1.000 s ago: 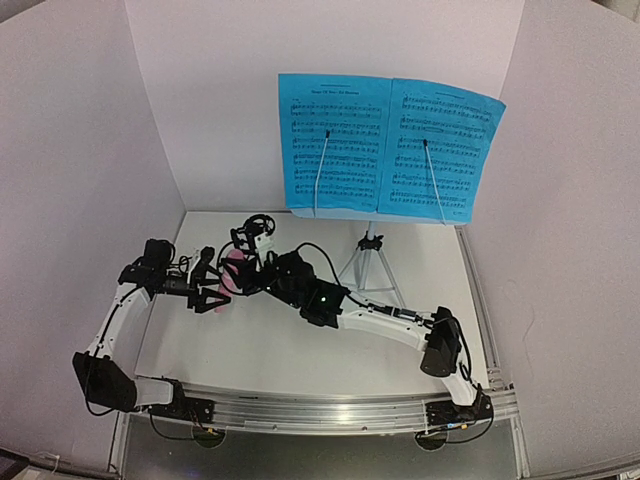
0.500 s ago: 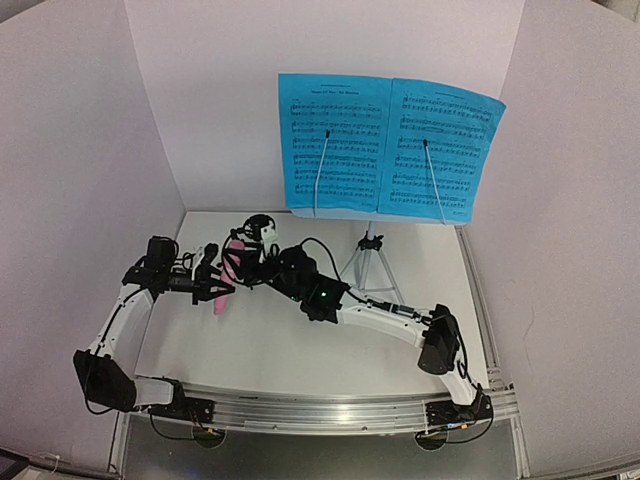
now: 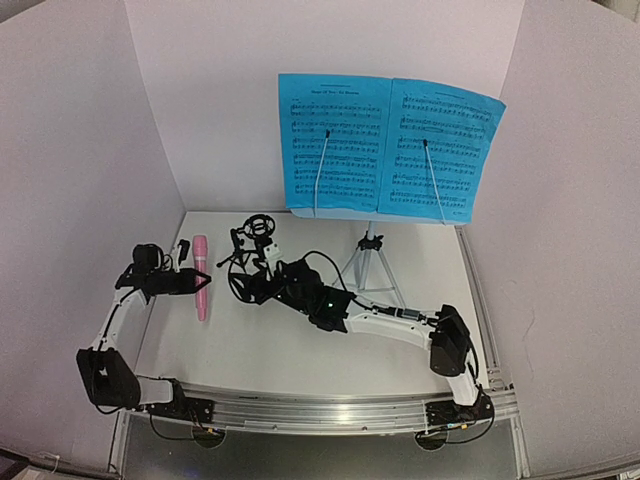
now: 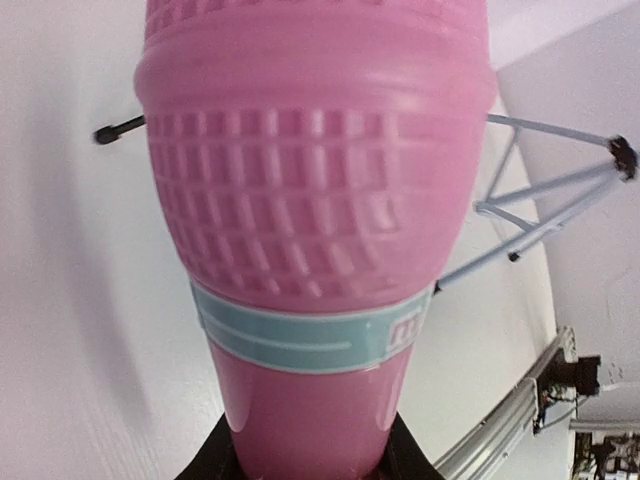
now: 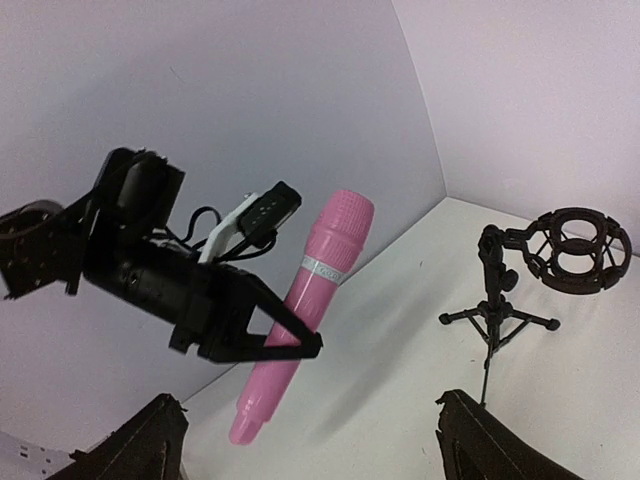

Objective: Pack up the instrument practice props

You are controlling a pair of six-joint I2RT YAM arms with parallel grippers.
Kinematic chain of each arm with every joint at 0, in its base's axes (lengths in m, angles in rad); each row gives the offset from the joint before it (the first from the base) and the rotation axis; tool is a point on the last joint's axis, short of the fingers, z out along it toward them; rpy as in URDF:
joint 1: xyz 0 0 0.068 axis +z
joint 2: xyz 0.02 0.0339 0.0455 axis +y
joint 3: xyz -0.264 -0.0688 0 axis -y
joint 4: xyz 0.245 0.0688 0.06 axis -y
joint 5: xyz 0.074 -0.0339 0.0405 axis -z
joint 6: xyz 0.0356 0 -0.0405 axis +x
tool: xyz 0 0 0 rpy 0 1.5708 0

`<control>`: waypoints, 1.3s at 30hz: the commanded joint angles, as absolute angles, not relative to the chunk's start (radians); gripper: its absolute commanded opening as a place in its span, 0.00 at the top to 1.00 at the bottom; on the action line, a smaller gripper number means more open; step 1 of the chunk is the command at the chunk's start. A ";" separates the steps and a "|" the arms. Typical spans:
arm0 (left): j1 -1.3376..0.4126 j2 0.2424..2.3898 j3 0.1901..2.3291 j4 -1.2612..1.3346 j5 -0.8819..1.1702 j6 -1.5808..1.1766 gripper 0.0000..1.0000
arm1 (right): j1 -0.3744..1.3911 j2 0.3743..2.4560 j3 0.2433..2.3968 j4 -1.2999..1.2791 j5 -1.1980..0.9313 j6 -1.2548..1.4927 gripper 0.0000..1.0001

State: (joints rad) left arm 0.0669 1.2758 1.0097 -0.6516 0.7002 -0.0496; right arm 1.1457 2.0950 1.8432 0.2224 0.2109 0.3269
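pink mic [image 3: 200,258] moved left, away fr black mic stand [image 3: 258,232], held in left end effector [image 3: 196,284]; right end effector [image 5: 310,400] wide.

- left arm [image 3: 112,325]: white links, black joints, black base
- right arm [image 3: 385,322]: same white and black build, small green light [image 3: 326,297] on black wrist housing
- thin black cables [image 3: 315,256] looped at wrists
- left fingers [image 5: 250,335]: black, wedge-shaped, white bracket [image 5: 245,218] above
- right fingers [image 5: 150,445]: matte black
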 commanded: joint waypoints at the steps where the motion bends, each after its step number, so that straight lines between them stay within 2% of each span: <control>1: 0.105 1.486 1.187 -0.821 0.406 -0.042 1.00 | 1.159 1.961 1.783 0.258 0.237 0.288 0.14; 8: 0.111 1.851 1.458 -0.908 0.147 0.093 1.00 | 1.162 1.918 1.718 0.258 0.253 0.292 0.11; 15: 0.111 2.205 1.792 -0.980 0.071 0.126 1.00 | 1.169 1.899 1.693 0.258 0.260 0.298 0.10; 26: 0.111 2.403 1.967 -0.986 0.051 0.139 1.00 | 1.180 1.916 1.704 0.258 0.271 0.295 0.08; 28: 0.110 2.418 1.979 -0.999 0.057 0.140 0.94 | 1.181 1.920 1.711 0.258 0.265 0.292 0.07; 31: 0.110 2.420 1.966 -1.003 0.059 0.143 0.79 | 1.181 1.924 1.718 0.258 0.265 0.284 0.07; 36: 0.109 2.417 1.951 -0.978 0.051 0.139 0.73 | 1.181 1.932 1.725 0.259 0.273 0.278 0.06; 39: 0.109 2.418 1.954 -0.984 0.056 0.139 0.62 | 1.181 1.937 1.732 0.259 0.267 0.275 0.06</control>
State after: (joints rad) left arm 0.1074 2.3749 1.9594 -0.9810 0.0577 0.1327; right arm 1.1751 1.9537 1.6939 0.2363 0.2570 0.2882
